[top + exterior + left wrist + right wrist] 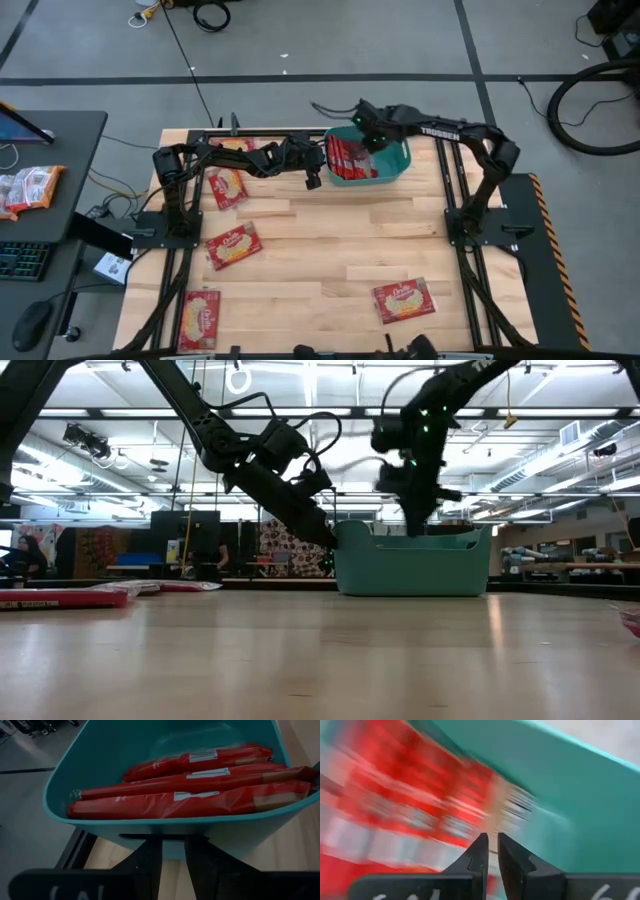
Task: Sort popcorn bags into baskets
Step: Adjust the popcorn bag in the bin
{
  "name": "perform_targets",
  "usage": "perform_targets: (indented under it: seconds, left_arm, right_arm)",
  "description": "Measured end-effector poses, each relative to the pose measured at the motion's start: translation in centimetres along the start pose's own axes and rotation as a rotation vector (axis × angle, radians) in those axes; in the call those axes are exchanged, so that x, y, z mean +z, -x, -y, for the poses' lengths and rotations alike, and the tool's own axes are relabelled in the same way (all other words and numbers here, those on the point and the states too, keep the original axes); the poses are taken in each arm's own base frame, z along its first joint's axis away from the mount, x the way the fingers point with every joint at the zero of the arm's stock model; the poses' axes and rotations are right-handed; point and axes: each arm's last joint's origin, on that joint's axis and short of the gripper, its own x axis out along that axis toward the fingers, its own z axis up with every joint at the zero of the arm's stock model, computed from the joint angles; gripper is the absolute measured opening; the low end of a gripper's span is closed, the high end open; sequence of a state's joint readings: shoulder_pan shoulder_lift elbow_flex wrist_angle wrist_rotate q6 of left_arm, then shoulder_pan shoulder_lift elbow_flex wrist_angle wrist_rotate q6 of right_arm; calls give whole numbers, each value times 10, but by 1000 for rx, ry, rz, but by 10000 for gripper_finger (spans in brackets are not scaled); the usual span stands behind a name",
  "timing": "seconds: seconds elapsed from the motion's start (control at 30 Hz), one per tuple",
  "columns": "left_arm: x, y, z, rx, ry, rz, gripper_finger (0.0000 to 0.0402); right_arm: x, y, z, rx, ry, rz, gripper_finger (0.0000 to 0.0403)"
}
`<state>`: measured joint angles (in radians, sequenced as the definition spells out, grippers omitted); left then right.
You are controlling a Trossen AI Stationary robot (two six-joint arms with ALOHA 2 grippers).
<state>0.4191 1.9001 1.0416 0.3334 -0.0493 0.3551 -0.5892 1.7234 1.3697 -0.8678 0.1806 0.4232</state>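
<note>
The teal basket (392, 168) stands at the table's far middle and also shows in the low view (410, 565). Three red popcorn bags (190, 790) stand on edge inside it, against its left wall (343, 155). My left gripper (173, 855) hangs just outside the basket's left wall (313, 180), empty, its fingers a narrow gap apart. My right gripper (492, 845) reaches down into the basket (370, 138) beside the bags, fingers a narrow gap apart with nothing between them; its wrist view is blurred. More bags lie flat on the table (234, 245). My right gripper points down into the basket, close to the bags' red faces (420, 805). I cannot tell through the blur whether it touches them.
Loose bags lie flat at the left (228, 186), near left (198, 318), near right (404, 300) and under my left arm (237, 145). Paler orange-and-white packets (30, 188) lie on the side desk beyond the table's left edge. Bare wood lies between the loose bags.
</note>
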Motion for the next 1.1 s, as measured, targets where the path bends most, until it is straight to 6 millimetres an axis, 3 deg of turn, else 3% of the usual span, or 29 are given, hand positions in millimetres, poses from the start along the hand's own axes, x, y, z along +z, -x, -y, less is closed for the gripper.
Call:
perform_targets:
  seconds: [0.23,0.33,0.47,0.6,0.9,1.1]
  left_arm:
    - [0,0,0,2,-47,-3,89]
    - [0,0,0,3,-74,-5,89]
    - [-1,0,-1,28,-72,-24,89]
    - [-2,0,-1,35,-71,-34,89]
    - [-2,1,-6,90,-55,-43,89]
    - [-3,0,-9,94,-41,-44,89]
  right_arm:
    - [-7,-42,6,-55,450,-205,26]
    - [-12,-68,5,-73,534,-307,8]
    - [-19,-95,11,-47,419,-431,10]
    - [-15,-106,15,81,224,-458,7]
    - [7,-91,3,364,160,-234,5]
    - [9,-100,-2,387,163,-163,5]
